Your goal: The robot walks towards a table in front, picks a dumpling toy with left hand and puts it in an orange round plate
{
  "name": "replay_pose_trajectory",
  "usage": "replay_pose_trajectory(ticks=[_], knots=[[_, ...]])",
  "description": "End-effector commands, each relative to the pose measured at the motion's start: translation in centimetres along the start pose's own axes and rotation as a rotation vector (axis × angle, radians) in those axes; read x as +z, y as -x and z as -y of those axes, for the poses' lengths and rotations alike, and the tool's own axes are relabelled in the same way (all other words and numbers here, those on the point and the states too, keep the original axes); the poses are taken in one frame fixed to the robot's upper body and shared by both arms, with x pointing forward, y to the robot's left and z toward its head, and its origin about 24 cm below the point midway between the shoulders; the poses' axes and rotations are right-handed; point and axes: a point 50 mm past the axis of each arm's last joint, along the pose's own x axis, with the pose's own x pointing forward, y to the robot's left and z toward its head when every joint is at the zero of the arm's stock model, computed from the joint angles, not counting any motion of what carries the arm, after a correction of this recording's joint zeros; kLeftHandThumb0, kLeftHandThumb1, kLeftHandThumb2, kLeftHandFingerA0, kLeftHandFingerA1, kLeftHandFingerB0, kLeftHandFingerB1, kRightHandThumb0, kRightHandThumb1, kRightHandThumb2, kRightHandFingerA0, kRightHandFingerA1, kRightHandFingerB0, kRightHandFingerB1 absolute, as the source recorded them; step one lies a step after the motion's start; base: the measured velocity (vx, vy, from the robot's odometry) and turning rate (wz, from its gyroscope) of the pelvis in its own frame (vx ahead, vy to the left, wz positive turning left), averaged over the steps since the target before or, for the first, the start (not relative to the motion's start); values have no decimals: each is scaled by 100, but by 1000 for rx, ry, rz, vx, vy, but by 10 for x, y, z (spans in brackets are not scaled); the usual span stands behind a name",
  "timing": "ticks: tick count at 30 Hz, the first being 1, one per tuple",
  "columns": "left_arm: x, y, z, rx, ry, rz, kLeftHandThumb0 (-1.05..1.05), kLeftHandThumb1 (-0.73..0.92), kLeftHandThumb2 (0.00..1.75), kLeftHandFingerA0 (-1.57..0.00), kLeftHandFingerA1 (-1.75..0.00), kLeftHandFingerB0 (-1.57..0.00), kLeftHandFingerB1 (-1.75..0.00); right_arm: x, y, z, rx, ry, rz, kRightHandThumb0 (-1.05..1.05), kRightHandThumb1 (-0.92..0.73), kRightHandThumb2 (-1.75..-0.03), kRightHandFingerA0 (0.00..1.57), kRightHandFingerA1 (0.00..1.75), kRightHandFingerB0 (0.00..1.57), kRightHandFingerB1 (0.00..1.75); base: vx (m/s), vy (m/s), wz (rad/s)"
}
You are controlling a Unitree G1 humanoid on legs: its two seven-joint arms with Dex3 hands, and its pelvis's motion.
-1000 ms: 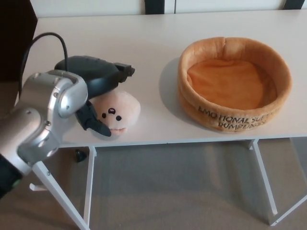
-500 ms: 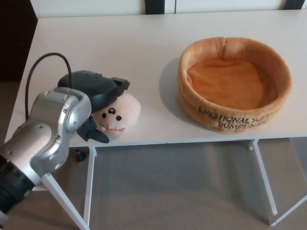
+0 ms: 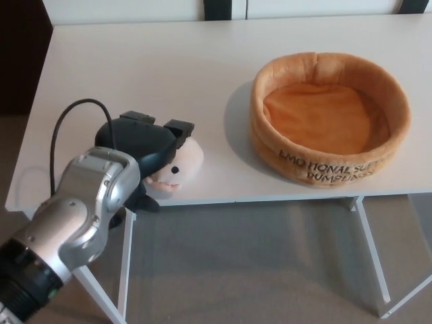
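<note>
Dumpling toy (image 3: pixel 181 167) lower left of frame, near front edge of table (image 3: pixel 135 67), left hand (image 3: pixel 145 138) draped over it, fingers curling round but grip not confirmed, can't tell if closed. Toy looks soft, light, squashy; best taken across plump middle. Orange plate (image 3: pixel 331 115) right of centre, well apart. Path between looks clear; plate rim (image 3: pixel 270 145) raised, needs lift-over

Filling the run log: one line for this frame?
phase: grasp | left robot hand: over dumpling, grip unclear | plate: empty | right hand: not in view

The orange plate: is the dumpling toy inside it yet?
No: the dumpling toy lies on the table under the left hand, apart from the orange plate.
</note>
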Motion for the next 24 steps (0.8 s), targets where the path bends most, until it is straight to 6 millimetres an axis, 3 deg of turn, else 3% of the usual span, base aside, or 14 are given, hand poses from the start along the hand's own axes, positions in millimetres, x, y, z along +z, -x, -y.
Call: replay_pose_trajectory(ticks=[1, 2, 5, 6, 7, 8, 11, 12, 16, 17, 18, 19, 22, 24], knots=[[0, 0, 3, 96, -18, 5, -24, 45, 62, -7, -33, -4, -21, -3, 1, 5, -14, -4, -12, -43, -65, -61, 74, 48, 43, 34, 0, 0, 0], [0, 0, 5, 119, -20, 9, -23, 48, 94, 0, -48, 0, -50, -3, 1, 5, -14, 0, -9, -43, -66, -61, 74, 48, 43, 34, 0, 0, 0], [0, -1, 8, 155, -22, 17, -23, 48, 94, 0, -48, 0, -50, -3, 1, 5, -14, 5, -5, -43, -66, -61, 74, 48, 43, 34, 0, 0, 0], [0, -1, 10, 168, -31, 22, -24, 58, 59, -47, -43, -8, -27, -3, 1, 5, -13, 3, -10, -44, -66, -60, 75, 50, 43, 34, 0, 0, 0], [0, -2, 12, 184, -41, 30, -24, 58, 59, -47, -43, -8, -27, -4, 1, 5, -11, 1, -17, -44, -66, -60, 75, 50, 43, 34, 0, 0, 0], [1, -3, 13, 191, -35, 37, -24, 43, 89, -64, -83, 0, -45, -3, 1, 5, -11, 1, -15, -44, -66, -60, 76, 51, 43, 34, 0, 0, 0], [2, -5, 14, 201, -23, 48, -24, 43, 89, -64, -83, 0, -45, -3, 1, 5, -11, 3, -10, -44, -66, -60, 76, 51, 43, 34, 0, 0, 0], [3, -5, 15, 224, -4, 81, -25, 77, 63, -76, -154, -57, -39, -3, 1, 5, -8, -3, -13, -45, -68, -60, 74, 46, 43, 34, 0, 0, 0], [4, -6, 16, 276, 24, 138, -28, 77, 66, -73, -158, -67, -43, -4, 1, 5, -2, -8, -16, -46, -67, -61, 74, 46, 43, 34, 0, 0, 0], [6, -7, 16, 282, 34, 131, -28, 79, 64, -67, -161, -72, -88, -3, 1, 5, -2, -7, -11, -52, -56, -89, 63, 60, 34, 48, 0, 0, 0], [6, -8, 16, 287, 43, 125, -28, 79, 64, -67, -161, -72, -88, -3, 1, 5, -2, -7, -8, -52, -56, -89, 63, 60, 34, 48, 0, 0, 0], [7, -8, 17, 296, 52, 129, -23, 77, 60, -67, -165, -59, -129, -2, 1, 4, -3, -9, 6, -47, -69, -62, 71, 48, 43, 34, 0, 0, 0], [7, -9, 18, 308, 56, 138, -23, 78, 56, -65, -169, -66, -118, -1, 1, 4, -2, -13, 7, -47, -69, -62, 71, 47, 42, 34, 0, 0, 0], [7, -9, 18, 314, 56, 142, -24, 73, 58, -68, -168, -75, -87, -2, 1, 3, -1, -18, 3, -50, -70, -62, 72, 50, 44, 34, 0, 0, 0]])
